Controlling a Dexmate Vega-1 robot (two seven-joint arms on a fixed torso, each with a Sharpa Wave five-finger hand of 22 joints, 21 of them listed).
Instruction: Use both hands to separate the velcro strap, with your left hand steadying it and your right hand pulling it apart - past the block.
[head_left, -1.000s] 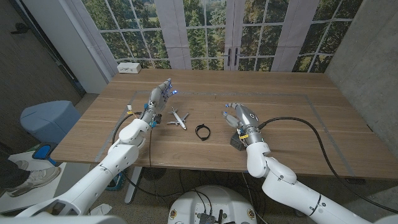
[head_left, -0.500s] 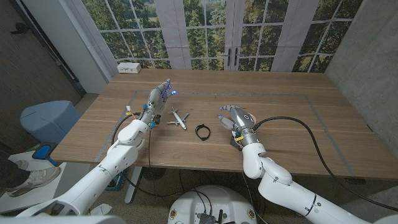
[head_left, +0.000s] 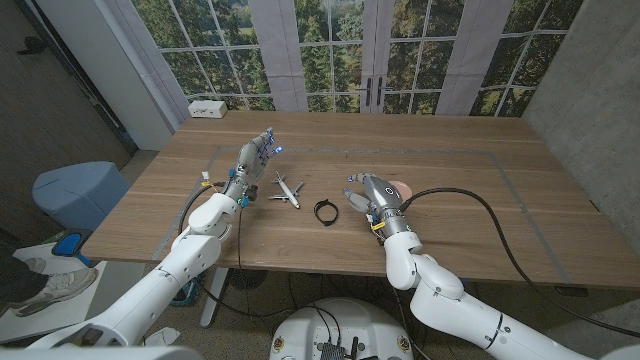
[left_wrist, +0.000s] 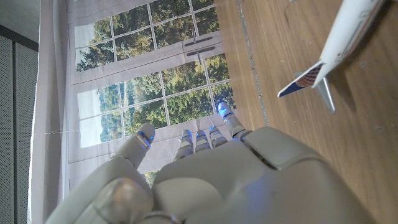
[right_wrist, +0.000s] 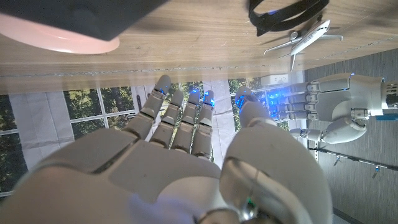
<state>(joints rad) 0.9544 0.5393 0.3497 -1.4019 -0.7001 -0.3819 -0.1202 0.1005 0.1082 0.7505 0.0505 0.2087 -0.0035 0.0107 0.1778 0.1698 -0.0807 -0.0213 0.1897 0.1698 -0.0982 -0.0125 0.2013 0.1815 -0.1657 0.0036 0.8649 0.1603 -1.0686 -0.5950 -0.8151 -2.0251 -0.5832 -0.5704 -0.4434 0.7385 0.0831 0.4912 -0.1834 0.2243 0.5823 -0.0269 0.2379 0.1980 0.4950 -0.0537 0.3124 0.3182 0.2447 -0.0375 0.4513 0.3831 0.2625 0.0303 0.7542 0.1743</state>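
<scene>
Presently, I hold my right hand (head_left: 368, 193) empty, fingers spread, just beside the black looped velcro strap (head_left: 325, 211) lying beyond its fingertips, positioned to pull; my left hand (head_left: 252, 156), empty with fingers extended, waits to steady it.

The head camera is looking down over the tabletop (head_left: 450, 180). Both wrist cameras are sitting close behind their hands, sharing the toy plane (left_wrist: 348, 37).
</scene>
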